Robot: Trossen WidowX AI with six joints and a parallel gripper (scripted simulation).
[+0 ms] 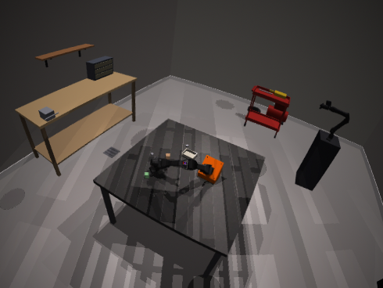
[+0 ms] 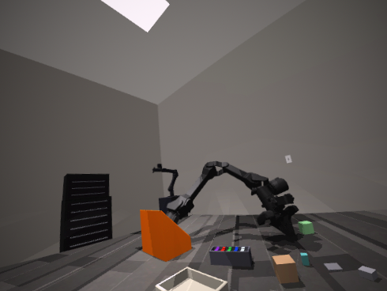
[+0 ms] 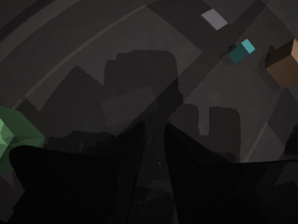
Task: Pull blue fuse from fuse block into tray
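Note:
The dark fuse block (image 2: 231, 259) stands on the table with a row of coloured fuses. The blue fuse (image 2: 236, 249) sits in it, second from the right, beside a white one. The cream tray (image 1: 188, 157) (image 2: 205, 277) lies nearby and looks empty. My gripper (image 2: 291, 234) (image 3: 154, 128) points down low over the table, near the green cube and well away from the block. Its fingers stand a narrow gap apart with nothing between them: open. In the top view the arm covers most of the block. The blue fuse cannot be made out in the wrist view.
A green cube (image 2: 306, 228) (image 3: 15, 137) is beside the gripper. A brown box (image 2: 285, 270) (image 3: 284, 69), a teal block (image 2: 304, 258) (image 3: 241, 52) and two grey pieces lie near the block. A large orange wedge (image 1: 215, 162) (image 2: 162, 237) stands by the arm's base.

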